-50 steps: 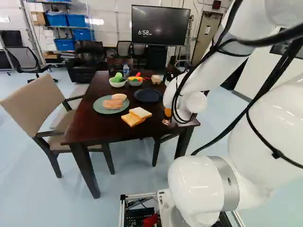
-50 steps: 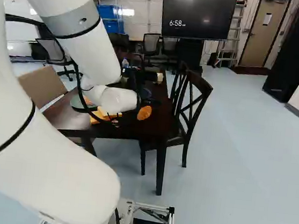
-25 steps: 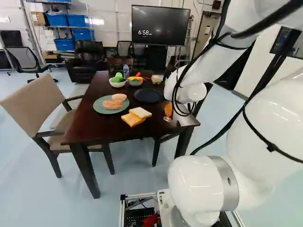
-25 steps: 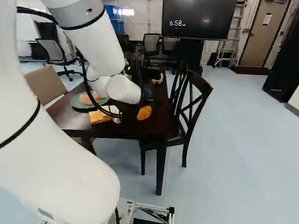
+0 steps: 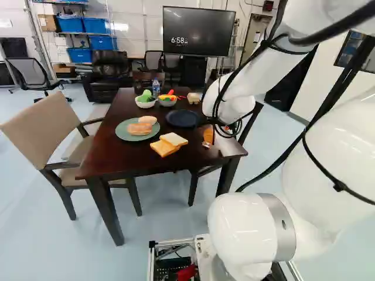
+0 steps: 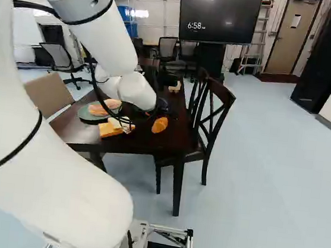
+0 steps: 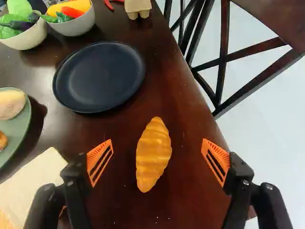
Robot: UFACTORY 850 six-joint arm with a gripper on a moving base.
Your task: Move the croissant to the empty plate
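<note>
Food [image 5: 139, 129], pinkish-tan and rounded, sits on a pale green round plate [image 5: 120, 132] left of the middle in the left base view. Next, a bit lower, come flat bread slices [image 5: 174, 139] with white and golden tops on the dark brown wooden table [image 5: 106, 149]. At the middle is a dark blue round plate [image 5: 183, 119] with nothing on it. Right of that, the golden-brown ridged croissant [image 7: 153, 155] lies on the table, near the edge. The big white arm [image 5: 258, 79] leans in from the upper right. In the wrist view, its black gripper with orange pads [image 7: 157, 151] is wide open around the croissant, with a gap on each side, and holds nothing. The job looks just begun: lining up seems mostly done, but grabbing, lifting, carrying and setting down are left.
</note>
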